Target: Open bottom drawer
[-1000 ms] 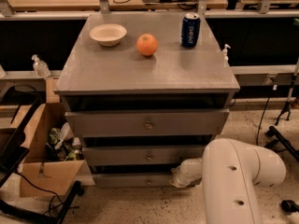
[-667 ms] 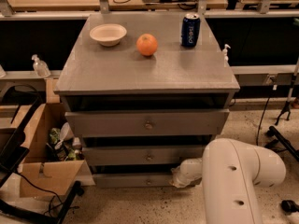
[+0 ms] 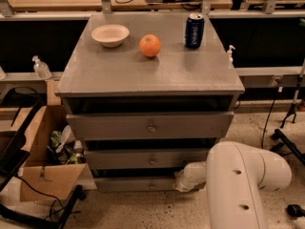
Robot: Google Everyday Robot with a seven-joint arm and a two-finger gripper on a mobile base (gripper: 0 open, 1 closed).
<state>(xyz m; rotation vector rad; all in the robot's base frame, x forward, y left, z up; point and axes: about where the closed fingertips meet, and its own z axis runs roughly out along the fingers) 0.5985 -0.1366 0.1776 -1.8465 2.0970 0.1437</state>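
Three drawers point(image 3: 150, 127); one hand point(image 3: 182, 182) at bottom drawer point(image 3: 133, 184).

The gripper point(image 3: 183, 181), smooth white plastic like its glossy arm point(image 3: 240, 185), sat at the right end of the bottom drawer point(image 3: 124, 184). That drawer looked matt grey wood, its knob point(image 3: 151, 186) dull metal.

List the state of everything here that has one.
Narrowest grey wooden bottom drawer: looks shut.
Mid-sized grey drawer: looks shut.
Widest grey drawer: looks shut.
White robot gripper: at bottom drawer's right end.
Blue soda can: upright.
White round bowl: upright.
Brown cardboard box: flaps open.
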